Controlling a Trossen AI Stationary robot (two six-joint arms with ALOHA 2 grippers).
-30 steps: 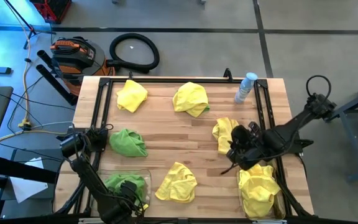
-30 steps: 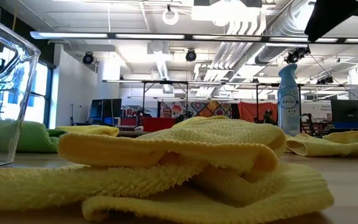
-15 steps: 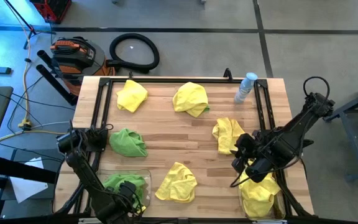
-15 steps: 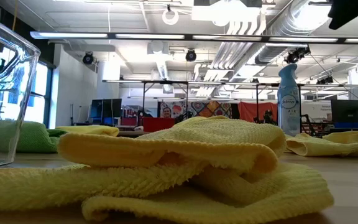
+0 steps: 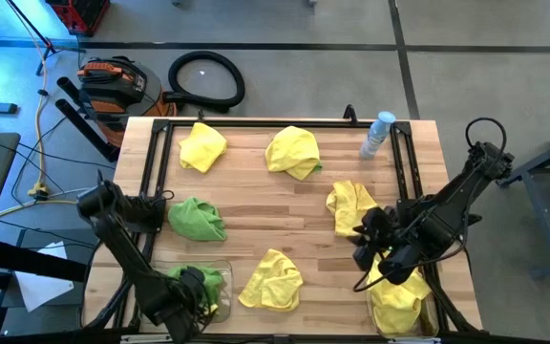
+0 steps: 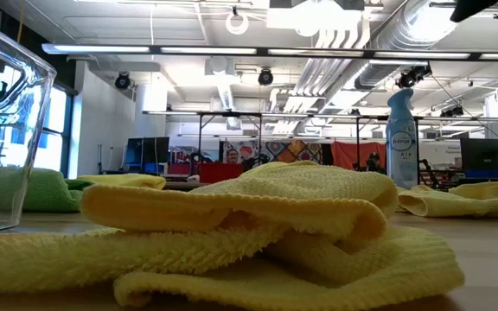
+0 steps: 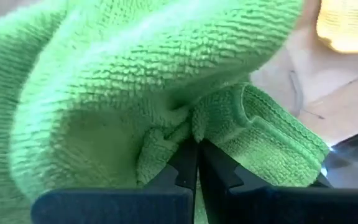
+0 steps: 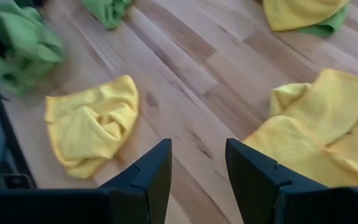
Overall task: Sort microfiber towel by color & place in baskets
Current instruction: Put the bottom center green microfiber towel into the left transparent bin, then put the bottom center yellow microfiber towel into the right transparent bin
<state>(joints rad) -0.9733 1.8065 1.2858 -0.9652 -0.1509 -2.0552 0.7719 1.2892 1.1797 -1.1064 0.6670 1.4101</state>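
Observation:
Four yellow microfiber towels (image 5: 294,151) (image 5: 202,145) (image 5: 349,205) (image 5: 272,280) and a green one (image 5: 197,220) lie loose on the wooden table. Another green towel (image 5: 208,282) lies in the clear left basket (image 5: 158,270) at the near left, and my left gripper (image 5: 189,290) is shut on it, pointing down. Yellow towels (image 5: 399,298) fill the right basket (image 5: 374,315) at the near right. My right gripper (image 8: 197,168) hangs open above that basket's far end, holding nothing. My left gripper pinches a bunched fold (image 7: 173,134) of the green towel between its two shut fingertips (image 7: 185,165), coming from above and pointing down. The cloth puckers toward the tips. How many layers are caught cannot be seen. The rest of the towel lies in the left basket.
A clear spray bottle with a blue cap (image 5: 378,134) stands at the far right corner. Black frame rails (image 5: 160,182) run along the table's left, right and far edges. Bare wood (image 5: 275,215) shows in the middle. In the low view a yellow towel (image 6: 258,225) fills the foreground.
My right gripper has swung from over the yellow towel at mid-right toward the near edge, turning as it went, and stays open above the right basket. My left arm has shifted a little toward the left edge, and the green towel in the basket has bunched up.

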